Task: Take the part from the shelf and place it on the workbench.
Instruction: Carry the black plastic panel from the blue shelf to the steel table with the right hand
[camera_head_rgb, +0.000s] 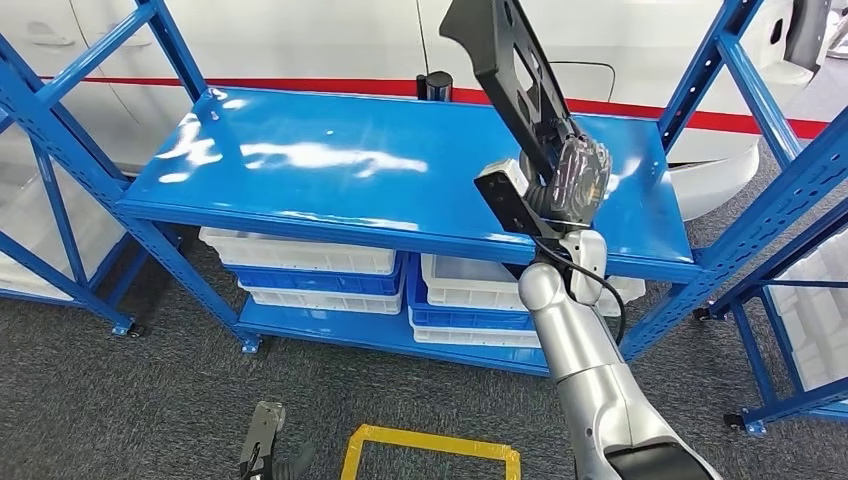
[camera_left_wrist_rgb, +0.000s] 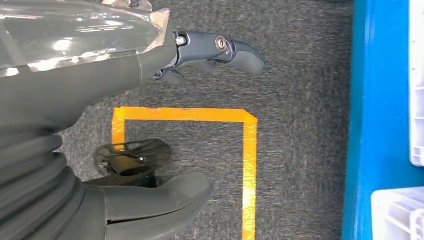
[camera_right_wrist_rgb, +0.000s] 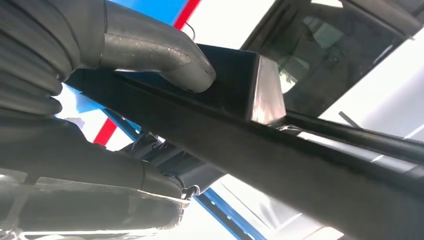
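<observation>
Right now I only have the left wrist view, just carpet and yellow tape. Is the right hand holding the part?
Observer: Yes, the right hand grips the black part, raised above the blue shelf top.
Operator: Is the part level?
Observer: No, it tilts, its long end pointing up and away from the robot.
Operator: Anything under that shelf top?
Observer: White and blue bins are stacked on the lower shelf.
Operator: And my left hand?
Observer: The left hand hangs low near the yellow tape, holding nothing.
</observation>
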